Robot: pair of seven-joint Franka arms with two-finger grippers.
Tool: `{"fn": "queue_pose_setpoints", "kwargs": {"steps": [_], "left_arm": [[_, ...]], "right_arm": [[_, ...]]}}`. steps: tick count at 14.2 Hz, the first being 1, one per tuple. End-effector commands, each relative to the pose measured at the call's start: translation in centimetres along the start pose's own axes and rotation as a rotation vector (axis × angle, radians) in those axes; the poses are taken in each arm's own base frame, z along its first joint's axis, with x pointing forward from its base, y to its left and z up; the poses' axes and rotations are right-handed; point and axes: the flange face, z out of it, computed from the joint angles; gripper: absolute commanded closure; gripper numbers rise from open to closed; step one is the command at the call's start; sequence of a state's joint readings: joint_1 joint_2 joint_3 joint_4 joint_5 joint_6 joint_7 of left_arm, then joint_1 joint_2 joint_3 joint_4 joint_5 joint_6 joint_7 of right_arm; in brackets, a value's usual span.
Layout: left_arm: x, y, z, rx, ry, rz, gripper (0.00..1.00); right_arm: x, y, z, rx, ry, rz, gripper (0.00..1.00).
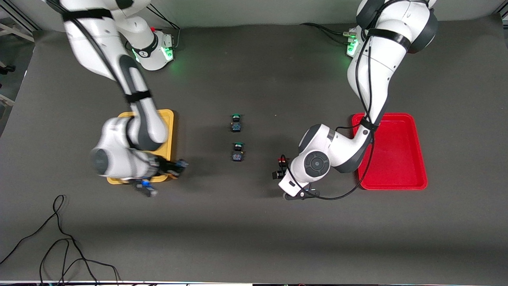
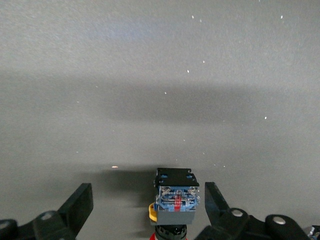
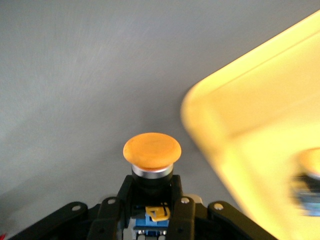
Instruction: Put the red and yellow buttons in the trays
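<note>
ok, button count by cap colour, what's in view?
Green buttons: 2, mid-table.
Orange-yellow buttons: 2, one held by the right gripper over the table beside the yellow tray, one in it.
Red button: 1, on the table between the left gripper's open fingers.
Total: 5.

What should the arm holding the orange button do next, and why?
Probably carry it a little farther over the yellow tray, then let go. The right pincer is shut on the orange-yellow button, which hangs over the table beside the tray's corner, not inside.
</note>
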State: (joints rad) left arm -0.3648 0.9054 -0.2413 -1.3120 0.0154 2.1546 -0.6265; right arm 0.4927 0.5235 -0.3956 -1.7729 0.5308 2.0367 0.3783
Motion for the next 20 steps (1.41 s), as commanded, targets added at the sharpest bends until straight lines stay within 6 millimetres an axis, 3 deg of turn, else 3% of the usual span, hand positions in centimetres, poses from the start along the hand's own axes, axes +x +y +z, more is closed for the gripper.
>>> {"fn": "queue_pose_setpoints", "kwargs": {"steps": [1,5,7,8,9,10,13,14,16,17,19,20], "left_arm": [[-0.6,1.8,0.1,0.019,0.024,0.035,0.02],[-1.4,2.2,2.0,0.03,0.041,0.061,0.05],[-1.4,2.2,2.1,0.035,0.048,0.062,0.09],[-1.4,2.2,2.1,0.035,0.048,0.062,0.17],[-1.4,2.2,2.1,0.036,0.049,0.062,0.29],[-1.3,2.1,2.1,0.038,0.051,0.062,0.49],[-1.3,2.1,1.6,0.058,0.064,0.081,0.94],[-1.3,2.2,1.2,0.061,0.064,0.079,1.0],[-1.1,1.8,-0.4,0.07,0.062,0.075,1.0],[-1.4,1.8,-2.2,0.085,0.052,0.076,1.0],[-1.9,1.1,-6.9,0.125,0.026,0.073,1.0],[-1.5,-0.7,-10.0,0.147,0.008,0.056,1.0]], "right_arm": [[1.1,6.2,-0.7,-0.002,-0.016,-0.068,1.0],[2.1,10.1,3.0,-0.025,0.058,-0.098,1.0],[2.2,10.5,3.8,-0.03,0.067,-0.092,1.0],[2.2,10.5,3.8,-0.03,0.067,-0.092,0.99],[2.2,10.5,3.8,-0.03,0.067,-0.092,0.58],[2.2,10.5,3.8,-0.03,0.067,-0.092,0.01],[2.0,10.1,2.7,-0.014,0.071,-0.098,0.0],[1.7,9.7,1.5,0.004,0.081,-0.106,0.0],[0.6,8.3,-3.0,0.061,0.129,-0.143,0.0],[-0.1,7.9,-5.3,0.077,0.158,-0.17,0.0],[-1.3,7.7,-9.7,0.056,0.225,-0.246,0.0],[-2.1,7.7,-11.8,0.052,0.245,-0.276,0.0]]}}
